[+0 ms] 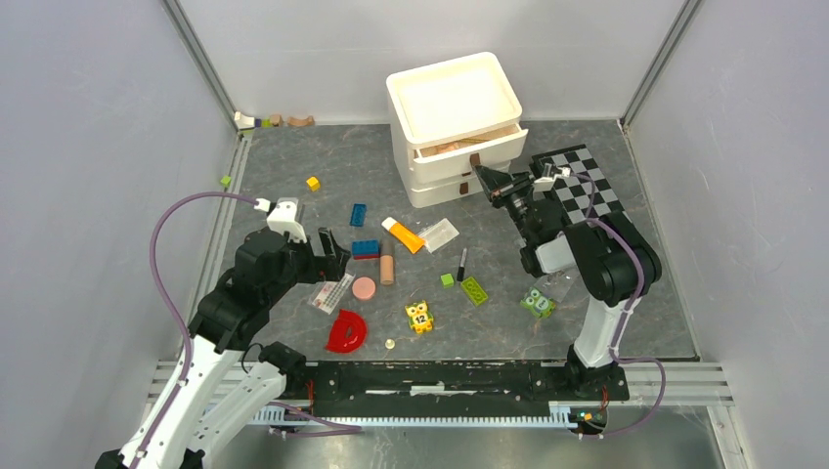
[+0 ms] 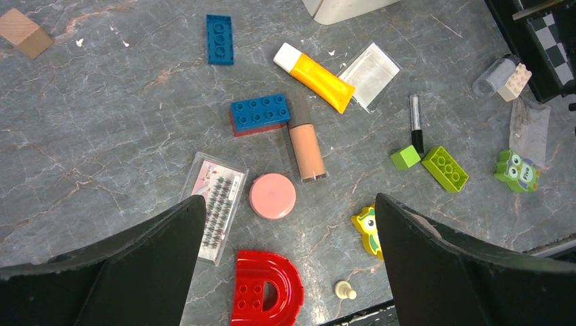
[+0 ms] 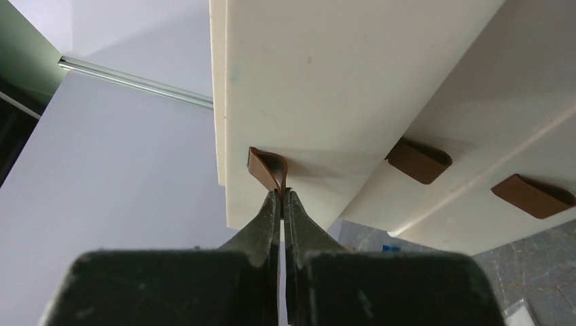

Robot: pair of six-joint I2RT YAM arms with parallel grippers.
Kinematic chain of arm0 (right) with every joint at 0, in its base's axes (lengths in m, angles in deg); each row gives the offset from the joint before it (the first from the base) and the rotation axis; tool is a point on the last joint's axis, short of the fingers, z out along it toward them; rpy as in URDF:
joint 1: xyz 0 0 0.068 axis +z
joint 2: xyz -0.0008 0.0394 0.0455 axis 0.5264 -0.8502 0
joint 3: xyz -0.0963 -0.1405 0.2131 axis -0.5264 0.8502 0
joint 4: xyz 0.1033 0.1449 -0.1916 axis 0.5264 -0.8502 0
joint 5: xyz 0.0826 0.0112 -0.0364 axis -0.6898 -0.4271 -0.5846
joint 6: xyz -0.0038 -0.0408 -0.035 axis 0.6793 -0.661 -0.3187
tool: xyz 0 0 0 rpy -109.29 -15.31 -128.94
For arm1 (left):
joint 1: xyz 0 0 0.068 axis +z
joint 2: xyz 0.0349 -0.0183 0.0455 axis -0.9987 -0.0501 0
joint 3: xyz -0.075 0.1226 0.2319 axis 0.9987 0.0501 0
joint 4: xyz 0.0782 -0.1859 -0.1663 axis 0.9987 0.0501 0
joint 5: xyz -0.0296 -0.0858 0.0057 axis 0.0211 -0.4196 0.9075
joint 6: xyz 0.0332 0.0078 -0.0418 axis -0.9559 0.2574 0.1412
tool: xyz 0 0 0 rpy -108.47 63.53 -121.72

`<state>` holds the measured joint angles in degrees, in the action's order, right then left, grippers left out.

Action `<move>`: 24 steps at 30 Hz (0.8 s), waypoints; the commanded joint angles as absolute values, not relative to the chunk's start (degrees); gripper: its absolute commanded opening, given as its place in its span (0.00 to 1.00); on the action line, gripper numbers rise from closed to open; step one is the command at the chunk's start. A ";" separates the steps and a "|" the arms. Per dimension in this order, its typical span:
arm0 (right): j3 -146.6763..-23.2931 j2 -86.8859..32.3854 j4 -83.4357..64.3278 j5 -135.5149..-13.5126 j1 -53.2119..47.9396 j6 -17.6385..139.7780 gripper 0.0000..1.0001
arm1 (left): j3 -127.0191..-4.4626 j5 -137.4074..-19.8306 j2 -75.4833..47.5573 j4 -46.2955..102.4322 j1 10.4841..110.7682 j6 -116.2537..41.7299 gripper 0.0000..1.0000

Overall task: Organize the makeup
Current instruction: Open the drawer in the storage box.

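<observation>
The right gripper [image 3: 280, 198] is fully closed on the brown strap handle [image 3: 266, 166] of one drawer of the cream plastic three-drawer cabinet [image 1: 455, 103]. The strap is pinched flat between the fingertips. In the overhead view the top drawer [image 1: 469, 149] stands slightly out of the cabinet. The step in hand appears to be opening that drawer to receive the makeup.

Recommended execution:
- Pull level and straight out along the drawer's own line of travel.
- Avoid any sideways or upward pull. It would likely twist the soft strap, jam the drawer, or drag the light cabinet across the grey marbled table [image 1: 293, 166].
- Stop before the drawer leaves its housing.

The left gripper [image 2: 286, 204] hovers with its jaws at full spread, holding nothing. Below it on the table lies the makeup, mixed among coloured toy bricks [image 2: 260, 114]:
- orange tube with white cap [image 2: 316, 80]
- beige stick [image 2: 307, 151]
- round pink disc [image 2: 272, 195]
- thin black pencil [image 2: 416, 122]
- flat clear packet [image 2: 370, 73]
- clear lash packet [image 2: 219, 204]
</observation>
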<state>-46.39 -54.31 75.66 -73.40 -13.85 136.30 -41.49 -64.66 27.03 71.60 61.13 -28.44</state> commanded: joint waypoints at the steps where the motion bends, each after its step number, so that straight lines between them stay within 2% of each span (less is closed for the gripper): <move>1: -42.67 -49.88 88.41 -74.81 -14.02 134.61 0.00 | -41.47 -65.45 26.94 69.13 61.06 -28.07 1.00; 13: -32.81 -39.13 86.99 -75.94 -14.00 130.99 0.00 | -41.47 -65.65 26.56 69.11 61.11 -28.02 1.00; 24: -25.81 -28.44 79.39 -76.04 -13.94 125.93 0.00 | -41.47 -65.51 26.68 69.11 61.05 -28.01 1.00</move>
